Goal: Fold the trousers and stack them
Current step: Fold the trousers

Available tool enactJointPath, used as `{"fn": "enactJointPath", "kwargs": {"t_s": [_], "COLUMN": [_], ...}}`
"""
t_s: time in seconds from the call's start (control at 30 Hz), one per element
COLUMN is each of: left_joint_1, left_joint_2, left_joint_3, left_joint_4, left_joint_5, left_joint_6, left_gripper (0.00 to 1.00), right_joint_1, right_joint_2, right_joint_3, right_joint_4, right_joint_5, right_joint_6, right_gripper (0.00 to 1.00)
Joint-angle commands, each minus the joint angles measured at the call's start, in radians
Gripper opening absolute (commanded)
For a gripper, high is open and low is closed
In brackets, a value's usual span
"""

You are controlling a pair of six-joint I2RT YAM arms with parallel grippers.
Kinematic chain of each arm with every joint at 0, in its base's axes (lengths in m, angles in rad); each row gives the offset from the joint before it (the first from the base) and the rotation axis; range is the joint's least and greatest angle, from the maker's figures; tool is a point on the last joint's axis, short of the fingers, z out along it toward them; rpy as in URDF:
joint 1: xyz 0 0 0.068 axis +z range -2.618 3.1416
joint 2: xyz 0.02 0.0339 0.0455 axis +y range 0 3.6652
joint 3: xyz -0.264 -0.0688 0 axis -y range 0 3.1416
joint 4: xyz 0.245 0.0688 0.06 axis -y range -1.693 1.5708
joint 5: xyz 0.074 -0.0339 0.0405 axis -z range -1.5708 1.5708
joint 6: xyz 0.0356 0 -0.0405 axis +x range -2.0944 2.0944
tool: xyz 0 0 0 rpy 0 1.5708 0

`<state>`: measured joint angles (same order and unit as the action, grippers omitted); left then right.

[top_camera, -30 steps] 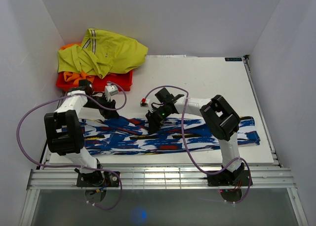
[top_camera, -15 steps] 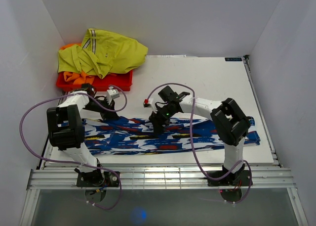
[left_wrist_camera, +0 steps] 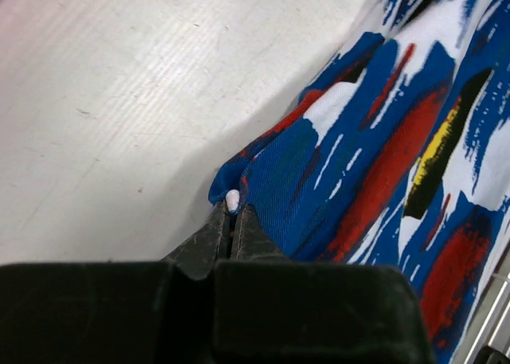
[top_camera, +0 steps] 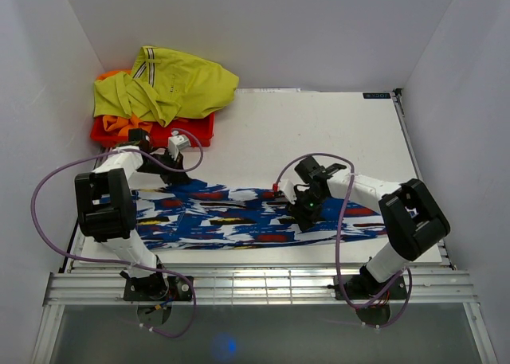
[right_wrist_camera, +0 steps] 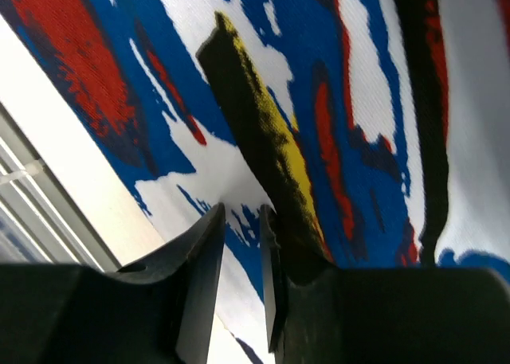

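The trousers (top_camera: pixel 223 217) lie flat in one long strip across the near part of the table (top_camera: pixel 335 125), running from the left side almost to the right. My left hand (left_wrist_camera: pixel 231 211) is pressed together on a small nip of their far left edge, with only a thin fold of blue cloth between the tips. That shallow bite is my first worry: if I lift or pull sideways with any force, I judge the soft fabric could slide out and drop. My right hand (right_wrist_camera: pixel 239 221) is low over the cloth towards the right end, its fingers nearly together with a narrow slit between them. I cannot tell whether any fabric is caught there. If it holds nothing, or only the top layer, a fold started from here would drag one layer and bunch the rest into a crooked crease. If my two hands move at different rates, the strip could twist or skew towards the near edge of the table. The yellow-green garment (top_camera: pixel 171 85) and the orange garment (top_camera: pixel 151 131) sit just beyond my left hand, so a wide swing could snag them.
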<state>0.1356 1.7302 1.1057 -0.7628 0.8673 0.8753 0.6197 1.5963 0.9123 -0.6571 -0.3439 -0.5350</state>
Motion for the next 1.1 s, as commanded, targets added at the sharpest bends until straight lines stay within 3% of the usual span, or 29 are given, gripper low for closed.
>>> {"fn": "enactJointPath", "kwargs": {"t_s": [0.0,0.33,0.43,0.53,0.6,0.63,0.7,0.73,0.8,0.83,0.87,0.97,1.07], "left_joint_1": [0.004,0.029,0.027,0.027,0.027,0.029,0.027,0.029,0.029,0.03,0.03,0.03,0.03], "left_joint_2": [-0.021,-0.107,-0.107,-0.071,-0.025,-0.012,0.0,-0.006,-0.071,-0.102,-0.136,-0.265,-0.359], "left_joint_3": [0.026,-0.128,-0.176,-0.178,-0.141,-0.112,-0.008,0.025,0.088,0.097,0.098,0.065,-0.007], "left_joint_4": [0.132,0.607,0.71,0.714,0.668,0.578,0.479,0.386,0.308,0.245,0.215,0.102,-0.004], "left_joint_5": [-0.008,-0.255,-0.304,-0.309,-0.291,-0.278,-0.249,-0.237,-0.202,-0.194,-0.186,-0.205,-0.24], "left_joint_6": [-0.105,-0.286,-0.288,-0.259,-0.24,-0.225,-0.229,-0.229,-0.223,-0.222,-0.211,-0.193,-0.133], "left_gripper": [0.0,0.0,0.0,0.0,0.21,0.41,0.51,0.65,0.67,0.85,0.87,0.89,0.89], "right_joint_1": [-0.003,-0.008,-0.008,-0.009,-0.009,-0.009,-0.009,-0.009,-0.018,-0.027,-0.049,-0.125,-0.195], "right_joint_2": [0.014,0.085,0.085,0.086,0.09,0.087,0.062,0.051,0.016,0.001,-0.013,-0.055,-0.062], "right_joint_3": [-0.1,-0.245,-0.253,-0.247,-0.221,-0.208,-0.155,-0.132,-0.052,-0.024,0.003,0.092,0.129], "right_joint_4": [0.045,0.096,0.088,0.071,0.044,0.034,0.011,-0.011,-0.048,-0.073,-0.085,-0.116,-0.108], "right_joint_5": [0.181,0.235,0.229,0.224,0.203,0.195,0.155,0.148,0.096,0.082,0.051,-0.013,-0.059], "right_joint_6": [-0.036,-0.057,-0.069,-0.08,-0.086,-0.085,-0.085,-0.079,-0.074,-0.065,-0.05,-0.022,-0.014], "right_gripper": [0.31,0.29,0.28,0.27,0.27,0.27,0.3,0.32,0.46,0.52,0.61,0.73,0.77]}}
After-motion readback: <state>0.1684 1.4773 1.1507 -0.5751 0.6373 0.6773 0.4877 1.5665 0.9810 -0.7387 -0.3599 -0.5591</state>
